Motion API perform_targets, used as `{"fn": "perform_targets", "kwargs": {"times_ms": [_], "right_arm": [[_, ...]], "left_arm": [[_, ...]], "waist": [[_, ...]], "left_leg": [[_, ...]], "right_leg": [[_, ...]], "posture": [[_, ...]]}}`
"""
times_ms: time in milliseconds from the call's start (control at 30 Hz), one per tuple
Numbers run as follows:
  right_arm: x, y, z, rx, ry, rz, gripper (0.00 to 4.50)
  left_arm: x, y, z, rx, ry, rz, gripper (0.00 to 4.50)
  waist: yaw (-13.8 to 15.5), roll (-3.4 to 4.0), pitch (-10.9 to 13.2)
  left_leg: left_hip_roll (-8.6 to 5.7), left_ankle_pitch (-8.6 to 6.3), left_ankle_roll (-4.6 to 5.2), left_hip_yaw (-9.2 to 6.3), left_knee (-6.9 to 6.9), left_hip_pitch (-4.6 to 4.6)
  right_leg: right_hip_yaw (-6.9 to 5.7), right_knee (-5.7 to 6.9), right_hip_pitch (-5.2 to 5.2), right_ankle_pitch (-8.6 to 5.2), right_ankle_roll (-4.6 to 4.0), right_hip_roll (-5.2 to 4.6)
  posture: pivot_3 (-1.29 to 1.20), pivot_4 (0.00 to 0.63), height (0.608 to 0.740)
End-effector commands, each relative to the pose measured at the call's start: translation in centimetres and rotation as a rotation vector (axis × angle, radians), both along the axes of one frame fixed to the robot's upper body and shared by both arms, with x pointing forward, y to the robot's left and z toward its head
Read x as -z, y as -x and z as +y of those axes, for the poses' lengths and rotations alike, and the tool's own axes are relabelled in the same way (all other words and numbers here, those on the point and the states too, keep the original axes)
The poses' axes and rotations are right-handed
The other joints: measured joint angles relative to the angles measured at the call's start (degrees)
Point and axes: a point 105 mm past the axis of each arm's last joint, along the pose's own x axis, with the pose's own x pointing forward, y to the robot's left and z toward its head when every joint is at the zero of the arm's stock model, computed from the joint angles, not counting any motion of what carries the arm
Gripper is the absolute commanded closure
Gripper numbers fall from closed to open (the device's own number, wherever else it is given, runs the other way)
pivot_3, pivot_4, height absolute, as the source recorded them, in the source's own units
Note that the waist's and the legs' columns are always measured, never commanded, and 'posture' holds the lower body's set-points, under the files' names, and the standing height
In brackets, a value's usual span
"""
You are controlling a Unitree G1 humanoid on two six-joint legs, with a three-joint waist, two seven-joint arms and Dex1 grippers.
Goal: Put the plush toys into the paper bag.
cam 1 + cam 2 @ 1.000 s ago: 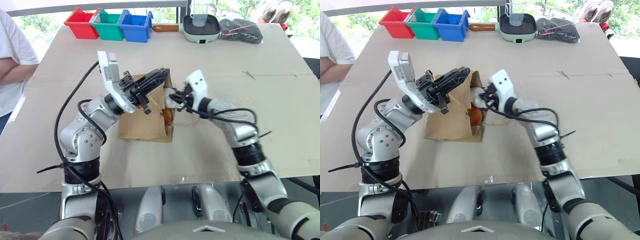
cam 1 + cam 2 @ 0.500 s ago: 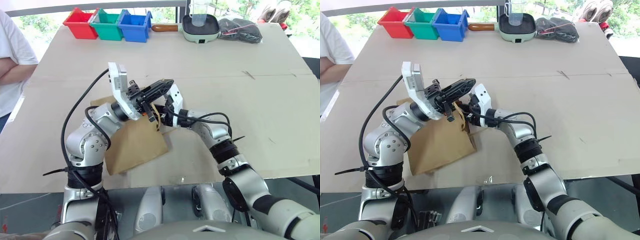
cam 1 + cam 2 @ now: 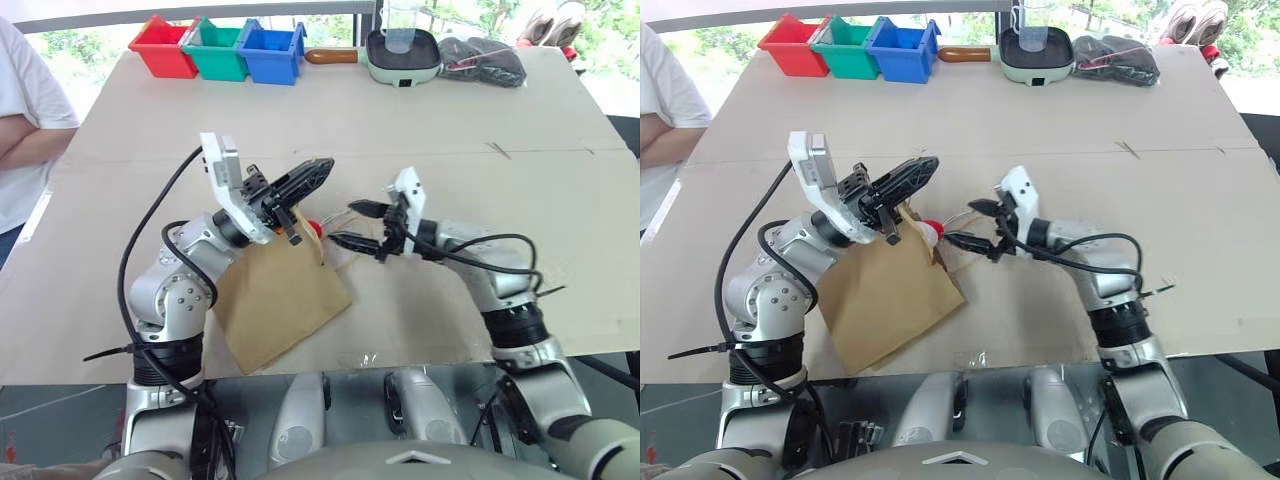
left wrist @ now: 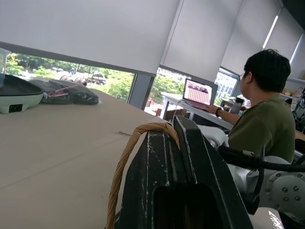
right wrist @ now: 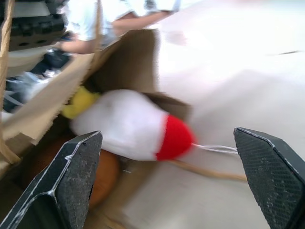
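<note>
The left pincer [image 3: 312,172] was pressed together on one twisted paper handle [image 4: 125,162] of the paper bag [image 3: 275,300], and it held that handle raised. This seemed to be why the bag hung tilted from the pincer, with its mouth turned toward the right arm and its lower part resting on the worktop [image 3: 560,200]; a mouth kept open in this way can receive a toy from the side.

The right pincer [image 3: 358,224] stood just beside the mouth, its two fingers spread wide and holding nothing. I judge that it had let go so the toy could stay in the bag.

The white plush toy [image 5: 128,126] lay in the mouth of the bag, its yellow tip inward and its red end poking out over the edge, so it looked only partly inside. Under it, deeper in the bag, the orange-brown plush toy [image 5: 102,174] was lying. The white one could slip out if the bag tipped more; probably a small push inward was needed.
</note>
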Motion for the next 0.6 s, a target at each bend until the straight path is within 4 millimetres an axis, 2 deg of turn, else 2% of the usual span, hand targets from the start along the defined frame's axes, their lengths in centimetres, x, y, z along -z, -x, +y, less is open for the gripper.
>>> {"fn": "perform_targets", "kwargs": {"times_ms": [33, 200, 267, 367, 433, 500, 600], "right_arm": [[-2.6, -0.2, -4.2, 0.149, 0.005, -0.076, 0.21], [-2.6, -1.1, -9.2, 0.36, 0.009, -0.025, 0.21], [-2.6, -1.2, -10.5, 0.404, -0.001, -0.001, 0.21], [-2.9, -0.7, -12.4, 0.454, -0.027, 0.04, 0.21], [-3.0, -0.2, -13.1, 0.466, -0.041, 0.069, 0.21], [-2.9, 0.5, -13.5, 0.471, -0.06, 0.1, 0.21], [-2.7, 1.5, -12.8, 0.43, -0.096, 0.147, 0.21]], "left_arm": [[-2.1, -0.1, -0.3, 0.026, 0.044, -0.081, 4.5], [-4.2, -1.0, -1.4, 0.079, 0.081, -0.136, 4.5], [-5.4, -1.2, -1.8, 0.104, 0.094, -0.171, 4.5], [-7.7, -0.7, -0.8, 0.118, 0.125, -0.208, 4.5], [-7.4, -0.1, 0.3, 0.114, 0.09, -0.193, 4.5], [-6.1, 0.2, 1.8, 0.07, 0.046, -0.155, 4.5], [-4.6, 0.3, 3.3, 0.005, 0.014, -0.11, 4.5]], "waist": [[0.4, -0.01, 0.0], [0.3, -0.01, 0.0], [0.3, -0.02, 0.0], [0.2, -0.02, 0.0], [-0.4, -0.01, 0.0], [-0.8, 0.02, 0.0], [-0.6, 0.01, 0.0]], "left_leg": [[-0.01, 0.0, 0.0, 0.0, 0.02, -0.01], [0.0, 0.0, 0.01, 0.05, 0.03, 0.02], [0.01, 0.0, 0.01, 0.02, 0.02, 0.0], [0.01, 0.0, 0.01, 0.06, 0.02, -0.02], [0.02, 0.0, 0.01, 0.07, -0.01, -0.01], [0.05, 0.0, 0.01, 0.1, -0.11, 0.08], [0.09, -0.01, 0.01, 0.07, -0.18, 0.1]], "right_leg": [[0.0, -0.02, 0.01, 0.0, 0.0, -0.01], [0.07, -0.03, 0.02, 0.0, 0.01, 0.05], [0.04, -0.03, 0.02, 0.0, 0.0, 0.07], [0.08, -0.06, 0.02, 0.0, 0.01, 0.06], [0.11, -0.08, 0.01, 0.0, 0.01, 0.06], [0.18, -0.09, 0.01, -0.01, 0.0, 0.1], [0.23, -0.09, -0.01, -0.02, -0.01, 0.17]], "posture": [[0.0, 0.15, 0.74], [0.0, 0.15, 0.74], [0.0, 0.15, 0.74], [0.0, 0.15, 0.74], [0.0, 0.15, 0.74], [0.0, 0.15, 0.74], [0.0, 0.15, 0.74]]}}
